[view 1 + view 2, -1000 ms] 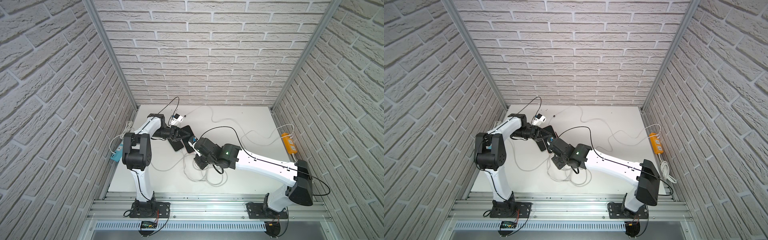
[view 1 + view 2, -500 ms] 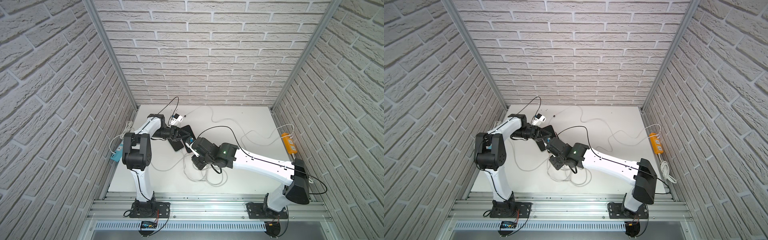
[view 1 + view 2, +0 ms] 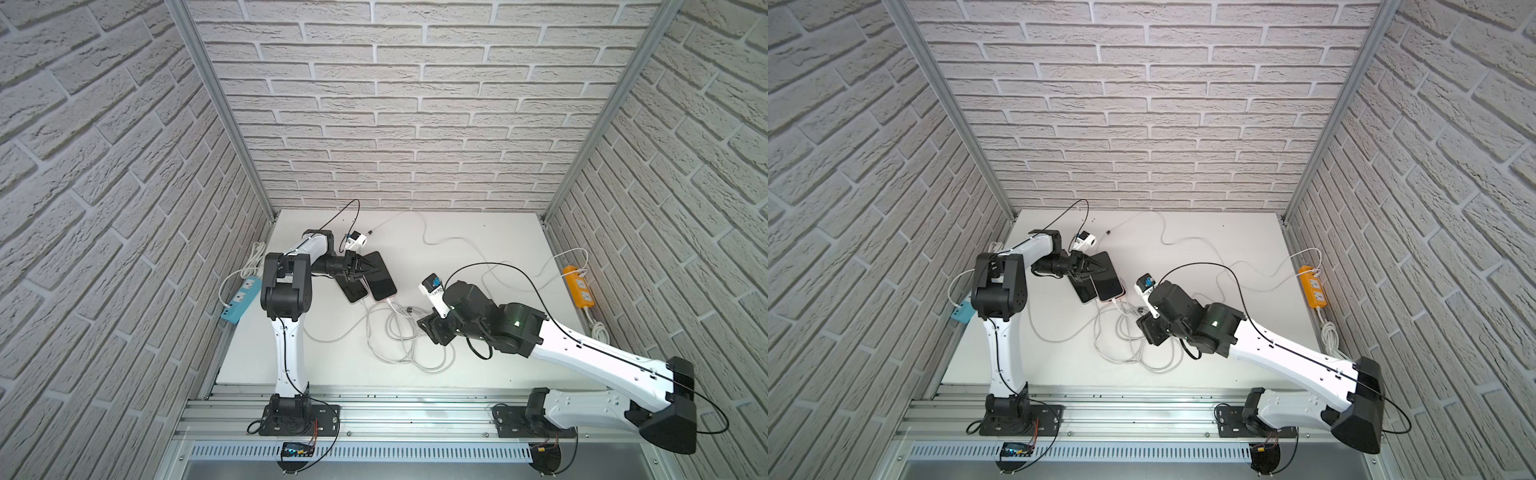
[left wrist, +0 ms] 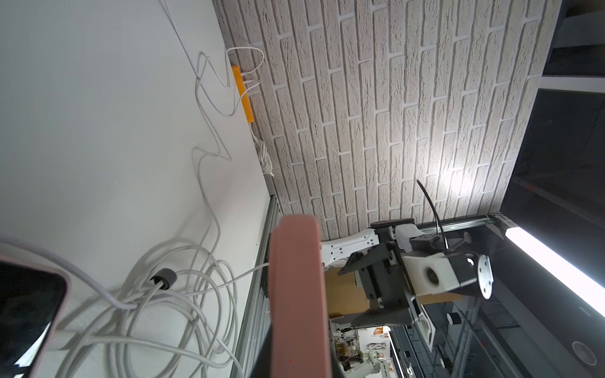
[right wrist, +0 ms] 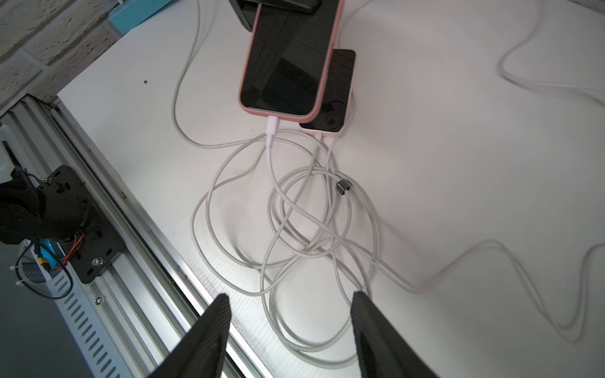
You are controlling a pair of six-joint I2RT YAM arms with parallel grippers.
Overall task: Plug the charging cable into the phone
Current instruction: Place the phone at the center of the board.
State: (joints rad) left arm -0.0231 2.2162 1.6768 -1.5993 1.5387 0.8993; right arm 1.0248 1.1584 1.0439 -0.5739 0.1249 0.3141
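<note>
A phone in a pink case [image 5: 288, 62] is lifted at a tilt over the table, and my left gripper [image 3: 365, 268] is shut on it; the left wrist view shows its pink edge [image 4: 296, 278] between the jaws. A white charging cable plug [image 5: 272, 126] sits in the phone's lower end, and its cord runs into a loose coil [image 3: 409, 336] on the table. My right gripper [image 5: 289, 301] is open and empty above that coil, a short way back from the phone. Both top views show the phone [image 3: 1111, 282] between the two arms.
A second dark phone [image 5: 339, 88] lies under the held one, with its own white cord. An orange power strip [image 3: 578, 286] lies at the right wall, a blue one [image 3: 241, 300] at the left wall. The aluminium rail [image 3: 395, 409] borders the front.
My right gripper has opened, let go at the phone's lower end and drawn back to the right. The left arm and the phone have moved lower and a little sideways.
</note>
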